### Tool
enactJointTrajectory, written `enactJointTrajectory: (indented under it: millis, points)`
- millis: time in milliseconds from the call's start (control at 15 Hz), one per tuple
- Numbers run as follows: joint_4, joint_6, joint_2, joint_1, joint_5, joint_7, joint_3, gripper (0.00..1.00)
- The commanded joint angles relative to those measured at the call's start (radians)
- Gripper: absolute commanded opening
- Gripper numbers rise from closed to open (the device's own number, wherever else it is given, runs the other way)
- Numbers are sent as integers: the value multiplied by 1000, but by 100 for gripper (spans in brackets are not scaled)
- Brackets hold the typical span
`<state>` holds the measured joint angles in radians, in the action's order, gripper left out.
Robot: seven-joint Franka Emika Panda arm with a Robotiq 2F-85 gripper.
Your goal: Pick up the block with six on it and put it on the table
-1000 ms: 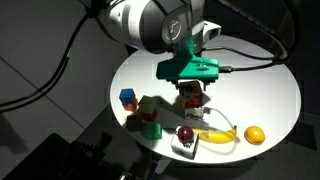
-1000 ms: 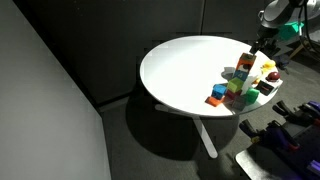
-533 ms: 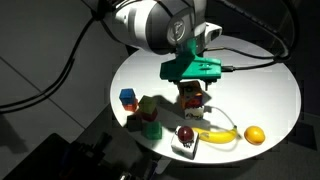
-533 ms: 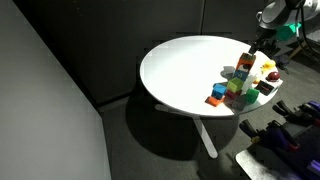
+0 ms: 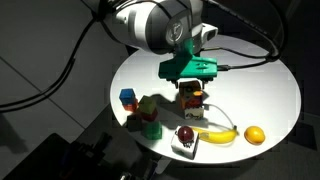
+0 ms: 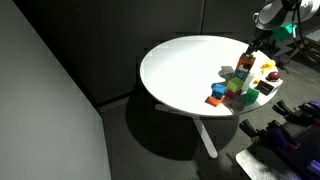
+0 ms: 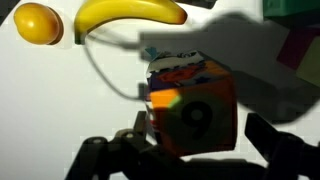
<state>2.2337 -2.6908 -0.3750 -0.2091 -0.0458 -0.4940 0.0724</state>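
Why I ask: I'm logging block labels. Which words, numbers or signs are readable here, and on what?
"9" as the wrist view shows it, possibly an inverted "6": dark digit on the orange face of the block.
Too small to read: the other blocks in an exterior view.

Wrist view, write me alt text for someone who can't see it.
The block with six on it, orange face toward the camera, fills the centre between two dark fingers flanking it from the bottom edge. Beyond it on the white table lie a banana and a round orange fruit along the top edge.
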Motion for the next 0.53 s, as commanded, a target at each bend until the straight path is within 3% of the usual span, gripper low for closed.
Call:
enactJointTrajectory:
  millis: [0,467]
  points:
    - [-25,-2,-18,-27,-10,-19,-21,100]
    - [-33,-26,-51,-18,-57,5,2,100]
